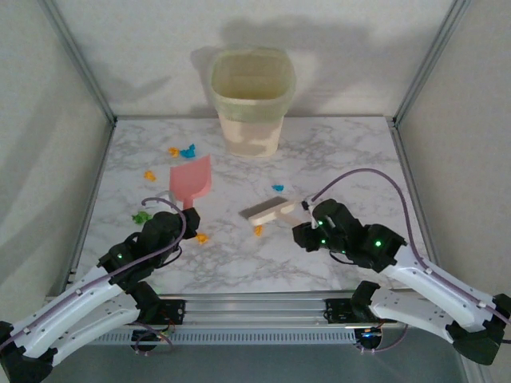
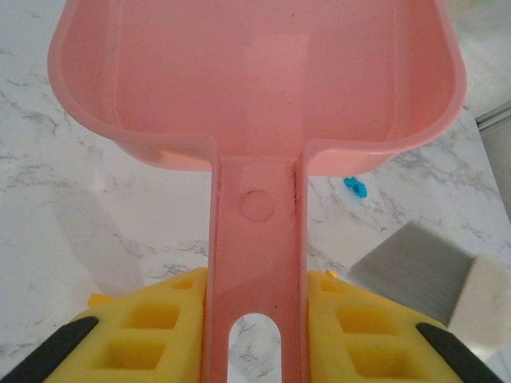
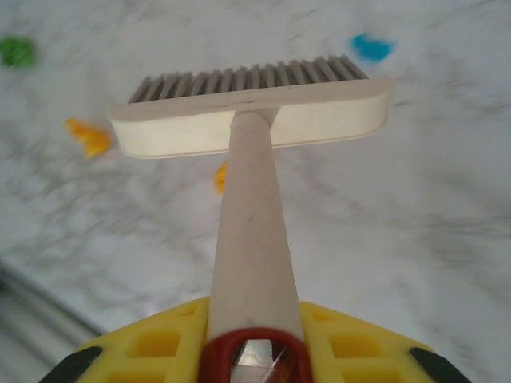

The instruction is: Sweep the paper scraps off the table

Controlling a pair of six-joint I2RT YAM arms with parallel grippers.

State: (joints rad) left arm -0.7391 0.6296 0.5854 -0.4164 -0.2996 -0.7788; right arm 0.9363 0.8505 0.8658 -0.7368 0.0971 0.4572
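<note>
My left gripper (image 1: 185, 217) (image 2: 255, 319) is shut on the handle of a pink dustpan (image 1: 192, 182) (image 2: 255, 88), whose scoop points toward the back of the table (image 1: 263, 263). My right gripper (image 1: 307, 214) (image 3: 254, 335) is shut on the handle of a cream brush (image 1: 271, 209) (image 3: 255, 120), its bristles pointing left across the table's middle. Paper scraps lie scattered: blue (image 1: 188, 151) and orange (image 1: 172, 150) behind the dustpan, orange (image 1: 148, 175) and green (image 1: 140, 215) at the left. Another orange scrap (image 1: 202, 237) lies near my left gripper, and orange (image 1: 258, 230) (image 3: 219, 177) and blue (image 1: 278, 188) (image 3: 372, 46) scraps lie by the brush.
A cream bin (image 1: 252, 100) with a liner stands at the back centre of the table. Aluminium frame posts and grey walls close in the left and right sides. The rail with both arm bases runs along the near edge.
</note>
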